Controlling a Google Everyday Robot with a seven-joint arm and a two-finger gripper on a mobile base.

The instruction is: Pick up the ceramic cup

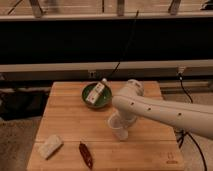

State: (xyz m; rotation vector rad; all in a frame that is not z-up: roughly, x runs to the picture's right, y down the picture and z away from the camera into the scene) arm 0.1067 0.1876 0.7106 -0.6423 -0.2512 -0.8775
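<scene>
The ceramic cup (118, 129) is a small plain white cup standing on the wooden table (70, 120), just right of its middle. My white arm (165, 112) reaches in from the right and bends down over the cup. My gripper (123, 120) is at the arm's end, right at the cup's rim, mostly hidden by the arm. The cup's upper right side is covered by the arm. I cannot tell whether the cup rests on the table or is held.
A dark green bowl (88, 100) holding a white box (95, 93) stands just behind the cup. A pale block (50, 146) and a red chili pepper (86, 155) lie at the front left. Cables (186, 95) hang at the right. The table's edges are close around.
</scene>
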